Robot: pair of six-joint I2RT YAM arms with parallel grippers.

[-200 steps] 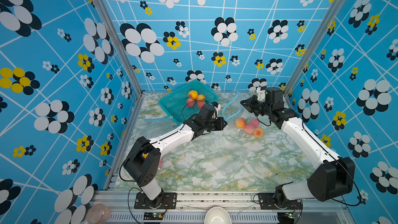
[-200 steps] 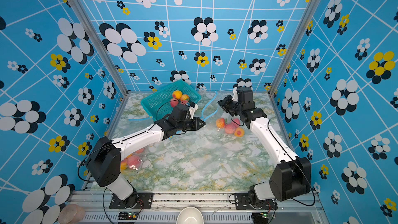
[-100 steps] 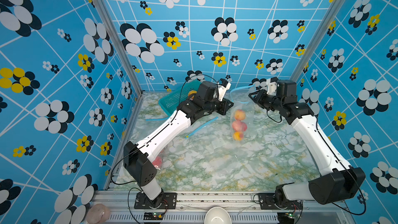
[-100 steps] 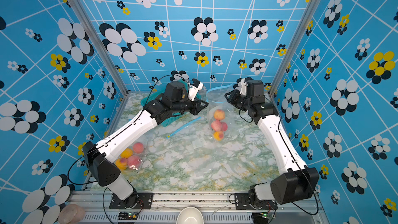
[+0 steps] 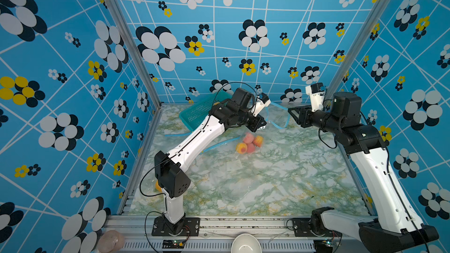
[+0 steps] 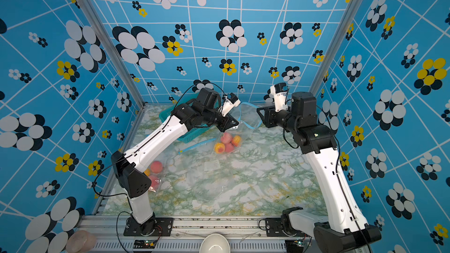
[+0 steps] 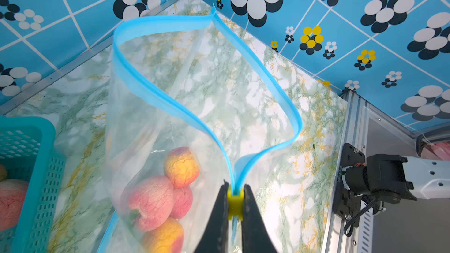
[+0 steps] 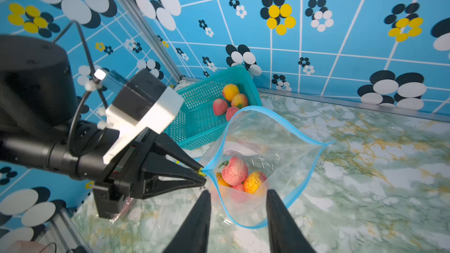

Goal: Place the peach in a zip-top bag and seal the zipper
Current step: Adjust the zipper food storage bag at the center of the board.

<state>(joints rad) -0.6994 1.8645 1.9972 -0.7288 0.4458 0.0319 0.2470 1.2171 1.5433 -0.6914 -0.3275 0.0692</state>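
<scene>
Zip-top bag (image 7: 158, 122) held up, mouth wide open. Right hand (image 8: 238, 192) open, beside the bag's mouth. Left hand (image 8: 201, 175) shut on the bag's corner. Peaches (image 8: 235, 171) inside the bag. Sealing step next, likely: pinch far corner, pull yellow slider (image 7: 235, 200) across.

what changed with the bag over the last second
The mouth of the clear plastic zip-top bag was lifted and the pink-yellow peaches inside shifted toward the robot's left. The right tool opened and let go. The left tool kept its pinch on the yellow slider; the teal mesh basket stayed.
</scene>
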